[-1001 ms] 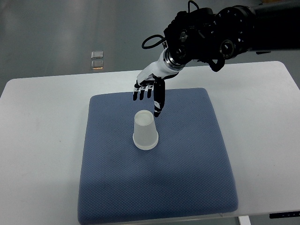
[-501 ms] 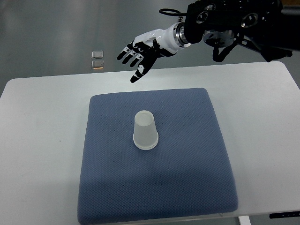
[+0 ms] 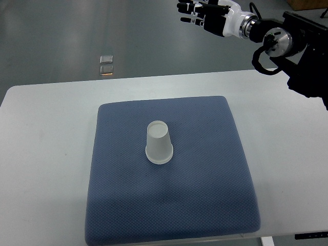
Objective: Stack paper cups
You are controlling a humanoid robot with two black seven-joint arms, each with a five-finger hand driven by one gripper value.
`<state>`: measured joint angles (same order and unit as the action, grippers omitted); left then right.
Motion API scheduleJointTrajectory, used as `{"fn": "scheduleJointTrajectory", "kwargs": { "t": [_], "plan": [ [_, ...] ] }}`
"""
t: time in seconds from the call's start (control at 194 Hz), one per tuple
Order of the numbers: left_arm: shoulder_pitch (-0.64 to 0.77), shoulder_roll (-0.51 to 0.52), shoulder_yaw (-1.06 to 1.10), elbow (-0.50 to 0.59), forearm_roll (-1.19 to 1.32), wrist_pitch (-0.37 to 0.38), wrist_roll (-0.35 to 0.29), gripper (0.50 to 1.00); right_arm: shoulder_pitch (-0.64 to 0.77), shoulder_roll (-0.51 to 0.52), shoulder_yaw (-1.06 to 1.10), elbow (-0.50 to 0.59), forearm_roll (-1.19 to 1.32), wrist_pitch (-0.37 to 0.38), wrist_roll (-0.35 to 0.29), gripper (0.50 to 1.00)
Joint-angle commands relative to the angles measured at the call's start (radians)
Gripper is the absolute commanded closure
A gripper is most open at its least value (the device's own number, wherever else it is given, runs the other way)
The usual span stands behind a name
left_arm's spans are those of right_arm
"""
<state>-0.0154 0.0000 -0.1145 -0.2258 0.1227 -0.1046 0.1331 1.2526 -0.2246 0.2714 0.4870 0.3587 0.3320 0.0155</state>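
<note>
A white paper cup (image 3: pixel 158 143) stands upside down near the middle of the blue mat (image 3: pixel 205 179); whether it is one cup or several nested I cannot tell. My right hand (image 3: pixel 202 14) is high at the top of the picture, well beyond the table's far edge, fingers spread and holding nothing. Its black arm (image 3: pixel 292 46) comes in from the upper right. It is far from the cup. No left arm shows.
The mat lies on a white table (image 3: pixel 46 154). Two small shiny squares (image 3: pixel 106 65) lie on the grey floor beyond the table's far left edge.
My right hand has drawn back from just behind the cup, rising up and to the right, away over the table's far edge. The cup has not moved.
</note>
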Motion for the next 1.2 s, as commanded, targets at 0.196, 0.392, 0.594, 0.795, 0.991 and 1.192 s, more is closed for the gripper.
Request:
{"fn": "scheduleJointTrajectory", "kwargs": {
  "t": [0.196,0.392,0.594,0.795,0.991,1.192],
  "plan": [
    [0.0,0.0,-0.001,0.002,0.0,0.0,0.0,0.5,-0.275,0.025,0.384,-0.025,0.002,0.004,0.087,0.587],
    [0.0,0.0,0.001,-0.001,0.0,0.0,0.0,0.5,-0.36,0.051,0.43,-0.024,0.003,0.015,0.123,0.585],
    [0.0,0.0,0.001,-0.004,0.0,0.0,-0.001,0.5,-0.414,0.061,0.428,-0.025,-0.01,0.015,0.162,0.585],
    [0.0,0.0,0.001,-0.006,0.0,0.0,-0.001,0.5,-0.417,0.059,0.408,-0.028,-0.041,-0.002,0.161,0.583],
    [0.0,0.0,0.001,-0.01,0.0,-0.001,-0.001,0.5,-0.418,0.071,0.41,-0.028,-0.13,-0.05,0.162,0.583],
    [0.0,0.0,0.001,-0.01,0.0,0.0,-0.001,0.5,-0.435,0.093,0.408,-0.024,-0.135,-0.047,0.164,0.581]
  ]
}}
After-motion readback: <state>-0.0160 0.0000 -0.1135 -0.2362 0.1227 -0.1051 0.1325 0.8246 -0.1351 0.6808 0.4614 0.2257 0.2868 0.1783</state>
